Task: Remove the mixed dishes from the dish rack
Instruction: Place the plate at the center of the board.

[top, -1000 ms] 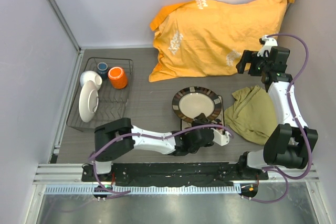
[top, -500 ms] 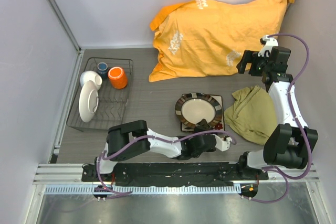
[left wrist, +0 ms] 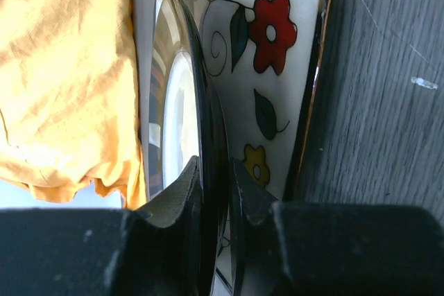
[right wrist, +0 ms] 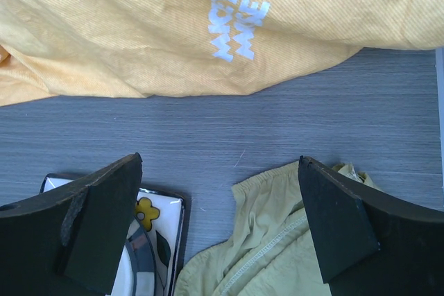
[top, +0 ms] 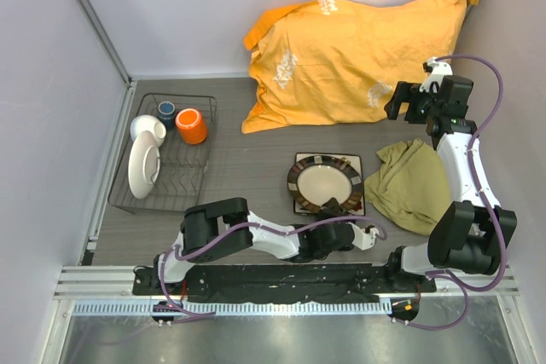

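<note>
Dish rack (top: 175, 189) at far left of worktop (top: 247, 168); inside it orange mug (top: 191, 125), small dark blue cup (top: 165, 110), white bowl (top: 143, 168) standing on edge. Round dark-rimmed plate (top: 325, 183) lies on square flowered plate (left wrist: 272, 74) near centre, both outside rack. Left tool (left wrist: 215, 171) almost closed, pinching round plate's near rim. Right tool (right wrist: 222, 164) spread wide, holding nothing, above worktop between orange pillow (top: 341, 49) and olive cloth (top: 409, 185).

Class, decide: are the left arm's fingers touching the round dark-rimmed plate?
Touching. In the left wrist view the left fingers pinch the dark rim of the round plate from both sides, with no gap.
</note>
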Robot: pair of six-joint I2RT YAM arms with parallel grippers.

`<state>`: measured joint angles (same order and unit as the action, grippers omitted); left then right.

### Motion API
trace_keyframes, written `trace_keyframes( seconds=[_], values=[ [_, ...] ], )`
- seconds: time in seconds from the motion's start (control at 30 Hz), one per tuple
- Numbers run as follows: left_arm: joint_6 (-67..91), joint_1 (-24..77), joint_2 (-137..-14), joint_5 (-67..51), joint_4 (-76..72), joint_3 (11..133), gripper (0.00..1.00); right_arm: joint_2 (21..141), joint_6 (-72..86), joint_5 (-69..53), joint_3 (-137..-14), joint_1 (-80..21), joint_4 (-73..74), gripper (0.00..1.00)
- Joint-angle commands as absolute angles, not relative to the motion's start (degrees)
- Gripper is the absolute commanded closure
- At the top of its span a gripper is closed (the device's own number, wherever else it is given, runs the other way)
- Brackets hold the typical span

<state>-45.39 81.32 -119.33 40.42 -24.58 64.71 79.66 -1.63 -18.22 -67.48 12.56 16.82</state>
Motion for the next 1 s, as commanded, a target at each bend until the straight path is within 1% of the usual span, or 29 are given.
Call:
trace_keyframes(
  seconds=[0.0,0.27,0.37,0.4,0.47,0.5,0.6,0.8,0.97],
  values=[
    [-46.0,81.7,-117.9,43.6,-30.3,68.7,0.96,79.5,-2.2,-19.1,-68.4,12.7,16.0,0.0],
    [-45.4,82.4,-118.4,43.2,-28.6,69.2,0.81,79.2,-2.2,-19.1,-68.4,12.7,16.0,0.0],
    [-44.9,82.4,-118.5,43.0,-27.8,69.4,0.72,79.2,-2.2,-19.1,-68.5,12.8,16.1,0.0],
    [-44.9,82.4,-118.5,42.9,-27.3,69.4,0.68,79.2,-2.2,-19.1,-68.4,12.7,16.0,0.0],
    [-44.4,82.4,-118.4,42.5,-26.5,69.5,0.62,79.2,-2.2,-19.1,-68.4,12.7,16.0,0.0],
    [-44.3,82.5,-118.4,42.5,-26.3,69.5,0.57,79.2,-2.1,-19.1,-68.4,12.7,16.1,0.0],
    [-43.4,82.5,-118.2,42.2,-25.1,69.9,0.51,79.2,-2.2,-19.1,-68.4,12.7,16.1,0.0],
    [-38.9,82.6,-117.2,39.8,-16.6,72.2,0.42,79.2,-2.2,-19.0,-68.4,12.7,16.0,0.0],
    [-35.0,82.6,-116.5,36.8,-8.6,74.9,0.39,79.4,-2.1,-19.0,-68.4,12.8,16.1,0.0]
  ],
)
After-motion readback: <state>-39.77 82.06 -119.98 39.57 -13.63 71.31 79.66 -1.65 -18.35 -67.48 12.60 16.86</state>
